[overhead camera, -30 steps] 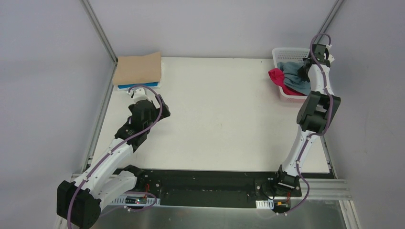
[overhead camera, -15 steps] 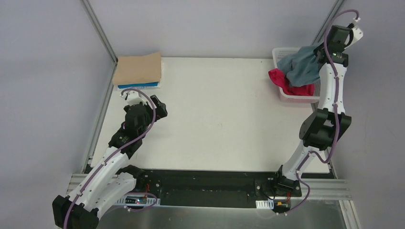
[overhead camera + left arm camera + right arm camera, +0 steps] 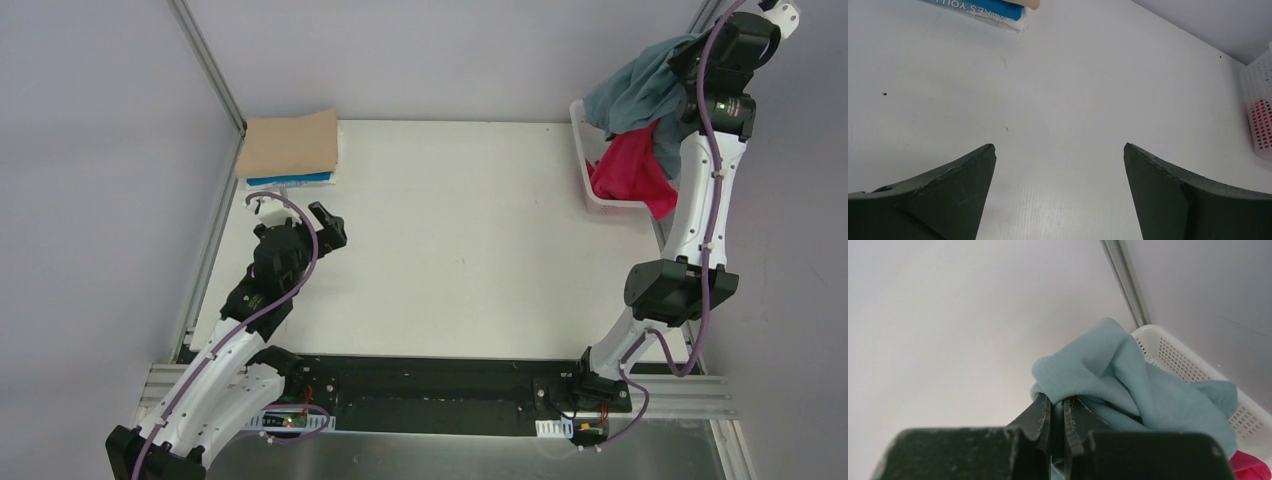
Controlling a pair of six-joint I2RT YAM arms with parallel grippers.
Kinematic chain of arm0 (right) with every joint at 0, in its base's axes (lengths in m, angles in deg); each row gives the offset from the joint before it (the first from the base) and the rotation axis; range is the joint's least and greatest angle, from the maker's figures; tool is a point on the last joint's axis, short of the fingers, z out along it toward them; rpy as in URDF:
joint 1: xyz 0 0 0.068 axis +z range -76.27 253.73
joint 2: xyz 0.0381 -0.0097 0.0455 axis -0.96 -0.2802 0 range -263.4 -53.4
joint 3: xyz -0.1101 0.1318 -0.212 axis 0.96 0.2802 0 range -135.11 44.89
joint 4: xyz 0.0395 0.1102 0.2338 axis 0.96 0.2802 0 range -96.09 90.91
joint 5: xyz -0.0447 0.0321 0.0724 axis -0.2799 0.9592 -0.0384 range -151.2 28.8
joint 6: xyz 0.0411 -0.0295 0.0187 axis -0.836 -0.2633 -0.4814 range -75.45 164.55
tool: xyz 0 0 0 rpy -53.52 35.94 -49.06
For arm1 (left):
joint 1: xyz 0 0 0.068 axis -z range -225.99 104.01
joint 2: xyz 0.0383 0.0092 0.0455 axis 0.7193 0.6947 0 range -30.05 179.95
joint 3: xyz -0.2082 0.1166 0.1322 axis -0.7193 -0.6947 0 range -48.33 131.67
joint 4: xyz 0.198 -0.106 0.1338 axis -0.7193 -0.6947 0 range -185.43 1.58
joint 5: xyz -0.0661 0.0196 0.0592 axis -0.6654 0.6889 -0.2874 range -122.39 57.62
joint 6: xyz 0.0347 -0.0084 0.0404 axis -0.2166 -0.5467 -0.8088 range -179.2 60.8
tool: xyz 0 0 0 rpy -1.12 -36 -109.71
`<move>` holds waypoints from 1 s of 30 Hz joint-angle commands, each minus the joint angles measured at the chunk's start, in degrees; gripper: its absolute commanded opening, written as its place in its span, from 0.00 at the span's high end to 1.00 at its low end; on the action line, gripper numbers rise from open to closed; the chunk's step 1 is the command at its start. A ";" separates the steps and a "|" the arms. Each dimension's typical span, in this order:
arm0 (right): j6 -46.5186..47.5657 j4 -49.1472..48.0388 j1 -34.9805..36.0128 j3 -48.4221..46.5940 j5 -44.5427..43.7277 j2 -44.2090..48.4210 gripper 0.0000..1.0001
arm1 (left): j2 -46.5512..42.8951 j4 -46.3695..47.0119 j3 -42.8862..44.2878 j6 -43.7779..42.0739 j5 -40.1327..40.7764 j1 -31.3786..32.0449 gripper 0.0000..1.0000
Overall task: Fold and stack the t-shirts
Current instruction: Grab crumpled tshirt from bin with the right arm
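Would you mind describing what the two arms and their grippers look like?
The left arm and right arm have white shells, bulky black joint housings, and a purple cable looping along each. The left gripper and right gripper have dark, matte, wedge-shaped fingers.

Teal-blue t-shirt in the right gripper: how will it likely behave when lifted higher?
Probably floppy: the teal-blue t-shirt hangs in bunched folds from the right gripper. It may drag the magenta t-shirt, seemingly caught beneath it, out of the basket.

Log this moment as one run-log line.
right claw: shut on teal t-shirt, held above lattice basket | magenta t-shirt: hangs beneath it | left claw: open, empty, over table | tan t-shirt: folded, far-left corner
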 commanded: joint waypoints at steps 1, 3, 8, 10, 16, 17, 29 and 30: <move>-0.24 -4.11 0.51 -4.84 0.77 0.42 1.00 | -1.10 0.15 -0.69 0.28 0.43 -0.17 0.01; -0.43 -3.72 0.51 -4.32 1.27 -0.26 1.00 | -1.27 0.10 -0.75 0.26 0.66 -0.22 0.01; -0.24 -4.22 0.51 2.52 1.37 -0.29 1.00 | -1.05 0.05 -0.92 0.19 0.95 -0.22 0.01; 1.35 -4.35 0.48 6.39 0.28 -0.70 1.00 | -0.77 -0.01 -0.86 0.09 1.08 -0.22 0.01; 4.83 -4.34 -1.08 19.13 -3.91 -2.31 0.94 | -0.53 -0.32 -0.94 0.08 1.71 -0.22 0.01; 4.87 -3.78 -1.52 20.00 -4.76 -3.06 0.93 | -0.51 -0.46 -0.93 0.01 1.88 -0.22 0.01; 8.90 5.45 -0.53 6.68 -8.90 -7.71 0.01 | 1.05 -0.57 -0.43 -0.35 3.53 -0.22 0.01; 10.58 3.98 0.52 7.73 -9.86 -7.03 0.00 | 1.29 -0.57 -0.34 -0.40 3.63 -0.22 0.01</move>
